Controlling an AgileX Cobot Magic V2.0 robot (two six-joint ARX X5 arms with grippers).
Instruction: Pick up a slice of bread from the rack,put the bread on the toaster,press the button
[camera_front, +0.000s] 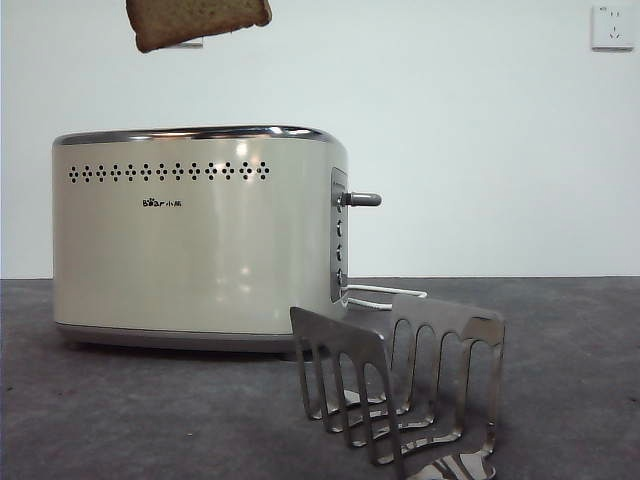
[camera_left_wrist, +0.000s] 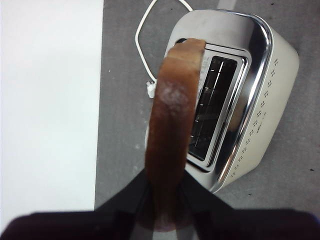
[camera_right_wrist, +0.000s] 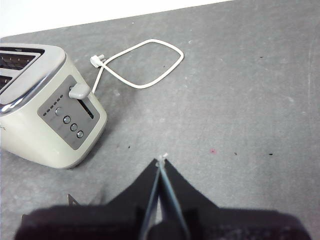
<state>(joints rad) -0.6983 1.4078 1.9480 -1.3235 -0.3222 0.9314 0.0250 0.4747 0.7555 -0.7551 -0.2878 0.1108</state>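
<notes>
The slice of bread (camera_front: 198, 22) hangs high above the middle of the cream toaster (camera_front: 200, 240), its top cut off by the picture's edge. In the left wrist view my left gripper (camera_left_wrist: 166, 176) is shut on the slice of bread (camera_left_wrist: 172, 125), which is seen edge-on, brown crust outward, above the toaster (camera_left_wrist: 260, 100) and its open slots (camera_left_wrist: 217, 105). The steel rack (camera_front: 400, 390) stands empty in front of the toaster's right end. The grey lever button (camera_front: 362, 199) sticks out of the end panel. My right gripper (camera_right_wrist: 161, 161) is shut and empty, above bare table beside the button (camera_right_wrist: 79, 91).
A white power cable (camera_right_wrist: 140, 65) with its plug lies looped on the grey table behind the toaster's end panel. A white wall socket (camera_front: 612, 27) sits on the wall at the upper right. A white wall stands close behind the toaster.
</notes>
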